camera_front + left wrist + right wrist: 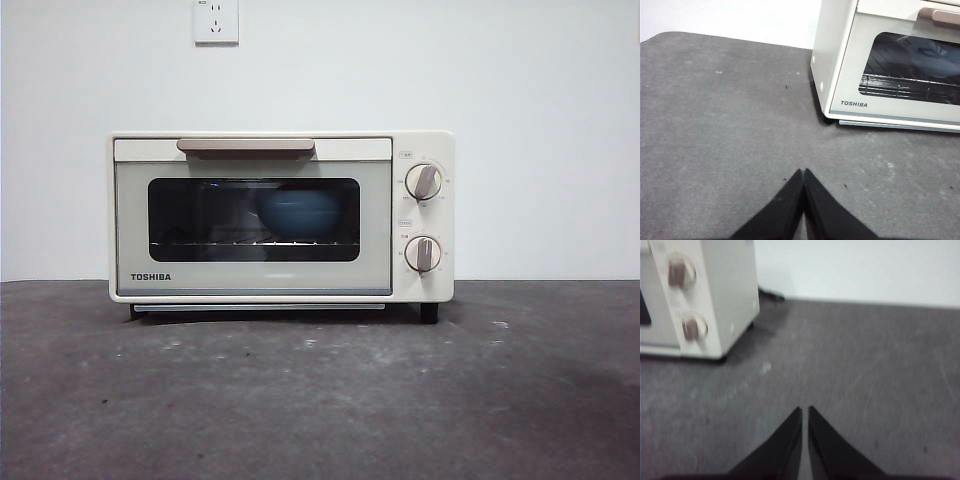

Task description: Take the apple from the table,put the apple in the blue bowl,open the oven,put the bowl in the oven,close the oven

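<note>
The cream-white TOSHIBA oven [280, 217] stands on the dark grey table [320, 400] with its door closed. Through the dark glass I see the blue bowl [300, 213] resting on the rack inside; it also shows dimly behind the window as the bowl [932, 52] in the left wrist view. The apple is hidden from sight. My left gripper [803, 172] hovers shut over bare table off the oven's TOSHIBA-logo corner. My right gripper [805, 410] is shut above the table off the oven's knob side [687, 305]. Neither gripper holds anything.
A white wall with a power socket [216, 22] rises behind the oven. A dark cable [771, 295] lies by the oven's rear corner. Bare table stretches in front of the oven and to both sides.
</note>
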Robot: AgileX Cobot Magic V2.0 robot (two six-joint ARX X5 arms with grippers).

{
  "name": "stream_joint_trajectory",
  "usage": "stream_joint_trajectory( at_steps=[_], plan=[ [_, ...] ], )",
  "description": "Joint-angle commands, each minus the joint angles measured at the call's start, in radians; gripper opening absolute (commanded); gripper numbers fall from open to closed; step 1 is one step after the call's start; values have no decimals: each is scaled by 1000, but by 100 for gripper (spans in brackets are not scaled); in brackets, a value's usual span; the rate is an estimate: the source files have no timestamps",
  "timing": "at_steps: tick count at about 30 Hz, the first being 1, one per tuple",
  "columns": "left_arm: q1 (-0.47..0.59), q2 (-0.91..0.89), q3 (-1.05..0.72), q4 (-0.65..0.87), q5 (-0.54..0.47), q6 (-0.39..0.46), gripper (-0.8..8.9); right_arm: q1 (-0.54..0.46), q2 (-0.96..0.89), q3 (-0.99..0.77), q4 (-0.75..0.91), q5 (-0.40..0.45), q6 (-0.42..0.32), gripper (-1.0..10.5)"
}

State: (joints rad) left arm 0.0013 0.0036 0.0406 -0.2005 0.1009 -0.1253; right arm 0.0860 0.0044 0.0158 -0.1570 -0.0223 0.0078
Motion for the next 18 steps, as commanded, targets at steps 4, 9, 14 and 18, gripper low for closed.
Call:
stream_joint_trajectory(
  at_steps=[4, 9, 14, 18],
  plan=[
    [-2, -1, -18, -11, 2, -6, 7, 2, -1, -5, -22, 4, 10, 3],
    [-2, -1, -18, -10, 2, -6, 7, 2, -1, -5, -2, 4, 10, 3],
    [-2, -1, -18, -10, 2, -6, 7, 2, -1, -5, 0, 4, 10, 3],
    [-2, -1, -18, -10, 2, -6, 7, 2, -1, -5, 0, 4, 10, 3]
  ],
)
